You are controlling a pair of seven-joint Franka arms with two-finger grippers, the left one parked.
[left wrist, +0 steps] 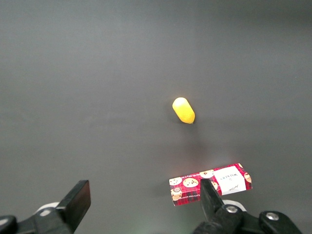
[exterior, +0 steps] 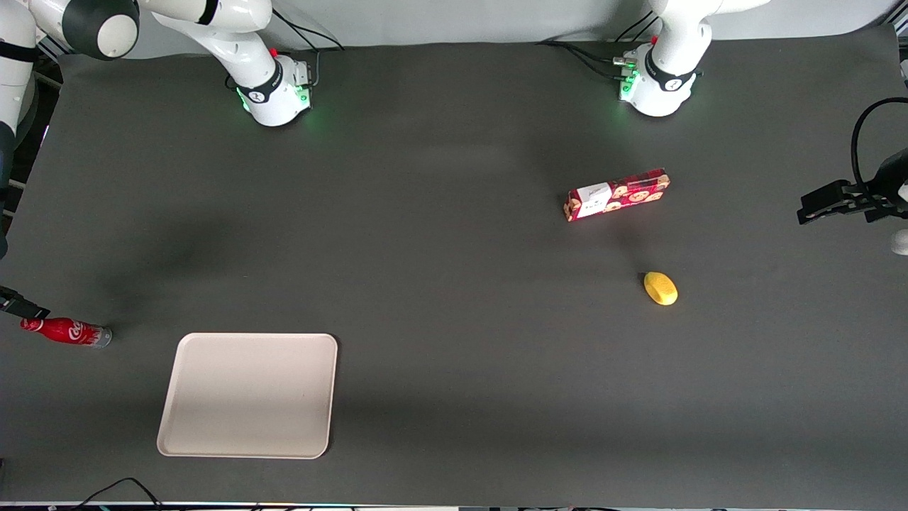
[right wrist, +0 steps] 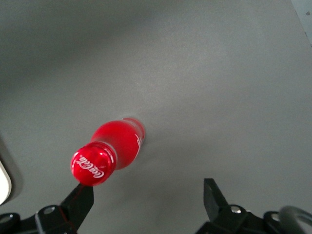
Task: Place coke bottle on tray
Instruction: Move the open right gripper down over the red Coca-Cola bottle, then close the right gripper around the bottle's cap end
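Carefully, we needed our gripper (right wrist: 146,197), fingers apart above the coke bottle (right wrist: 116,145), centred over its cap before closing, tray (exterior: 248,394) nearby.

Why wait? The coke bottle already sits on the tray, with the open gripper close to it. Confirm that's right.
Not right. The coke bottle is not on the tray. It is on the dark table beside the tray, apart from it, as the front view shows. The rest holds: the gripper is open and close to the bottle.
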